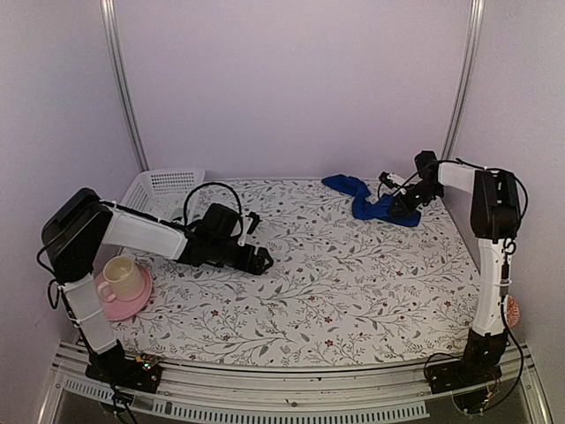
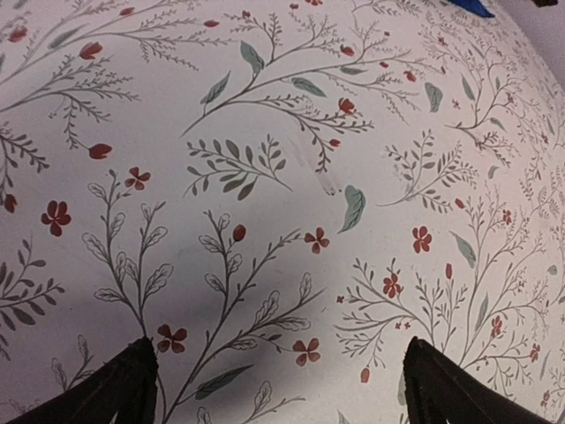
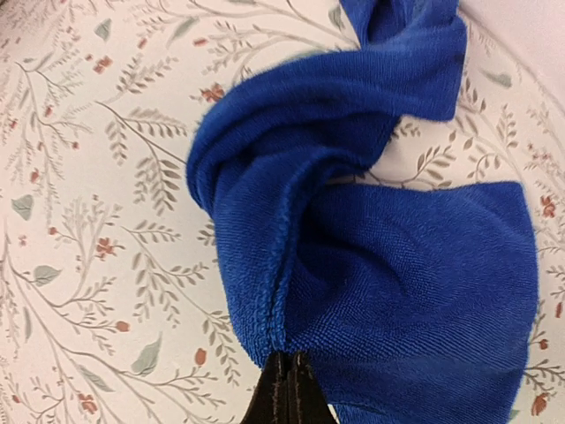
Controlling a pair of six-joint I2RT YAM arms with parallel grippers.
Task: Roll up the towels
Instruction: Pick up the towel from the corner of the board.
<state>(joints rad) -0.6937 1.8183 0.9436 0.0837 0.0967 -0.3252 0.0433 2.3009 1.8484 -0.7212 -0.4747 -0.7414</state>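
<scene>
The royal-blue towel (image 1: 364, 200) lies crumpled at the back right of the floral tablecloth. My right gripper (image 1: 399, 205) is shut on its hemmed edge; in the right wrist view the closed fingertips (image 3: 288, 378) pinch the twisted blue towel (image 3: 388, 265). My left gripper (image 1: 262, 260) rests low over the cloth at centre left, open and empty; its two dark fingertips (image 2: 132, 389) stand wide apart over bare printed cloth. A corner of the blue towel (image 2: 468, 7) shows at the top of the left wrist view. The sage-green towel is out of view.
A white perforated basket (image 1: 159, 189) stands at the back left. A cream cup on a pink saucer (image 1: 122, 284) sits at the front left beside the left arm. Walls close the back and both sides.
</scene>
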